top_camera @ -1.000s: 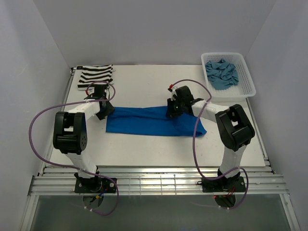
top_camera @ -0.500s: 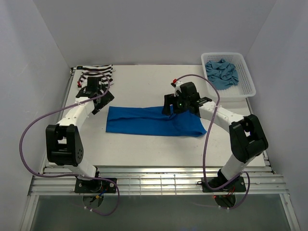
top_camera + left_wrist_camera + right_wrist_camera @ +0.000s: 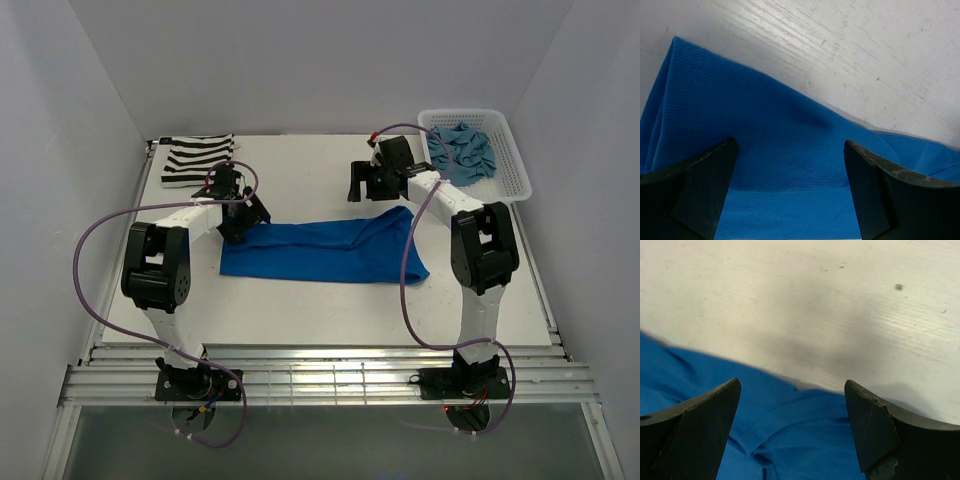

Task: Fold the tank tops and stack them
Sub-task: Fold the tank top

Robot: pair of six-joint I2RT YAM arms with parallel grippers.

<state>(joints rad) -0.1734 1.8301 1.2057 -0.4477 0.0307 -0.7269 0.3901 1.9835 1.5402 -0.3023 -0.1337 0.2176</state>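
Note:
The royal blue tank top (image 3: 320,250) lies as a long folded strip across the middle of the table. My left gripper (image 3: 246,216) hovers open over its left end, and the left wrist view shows blue cloth (image 3: 770,165) between the spread fingers of the left gripper (image 3: 790,145), which hold nothing. My right gripper (image 3: 366,192) is open just behind the strip's right end, where the right wrist view shows the blue cloth's edge (image 3: 805,440) below the empty right gripper (image 3: 792,384). The striped tank top (image 3: 198,158) lies folded at the back left. The teal tank top (image 3: 462,150) is crumpled in the basket.
The white lattice basket (image 3: 520,185) stands at the back right corner. White walls close in the table on three sides. Bare table (image 3: 300,175) lies between the striped top and the basket. Purple cables loop off both arms.
Both grippers opened wider, and the right one let go of the blue top. The right gripper drew back toward the far edge. The left swung toward the striped top, then returned to the strip's left end.

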